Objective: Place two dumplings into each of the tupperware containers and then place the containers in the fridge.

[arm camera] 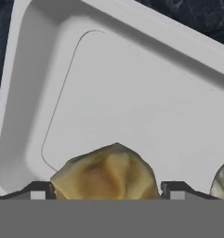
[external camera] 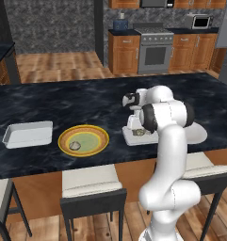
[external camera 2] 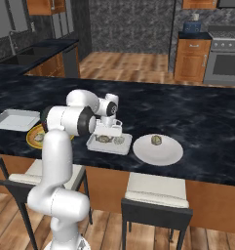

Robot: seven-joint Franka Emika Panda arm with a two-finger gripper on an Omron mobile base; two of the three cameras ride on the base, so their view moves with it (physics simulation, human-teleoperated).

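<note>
My gripper (external camera 2: 111, 128) hangs low over the near tupperware container (external camera 2: 100, 146), just in front of the arm. Its fingers (arm camera: 39, 190) are closed on a wrinkled beige dumpling (arm camera: 106, 172) held just above the container's white floor (arm camera: 132, 93). A second dumpling (arm camera: 222, 181) lies beside it in the same container. The other tupperware container (external camera: 28, 134) sits empty at the counter's left. One dumpling (external camera: 75, 145) lies on the green plate (external camera: 93, 141), and another dumpling (external camera 2: 156, 140) on a white plate (external camera 2: 158, 154). A sliver of a tall grey appliance, probably the fridge (external camera: 226, 28), shows far right.
The dark marble counter (external camera: 86, 103) runs across both base views, with stools (external camera: 91, 183) tucked under its near edge. A steel oven (external camera: 155, 54) and wooden cabinets stand beyond a strip of wood floor.
</note>
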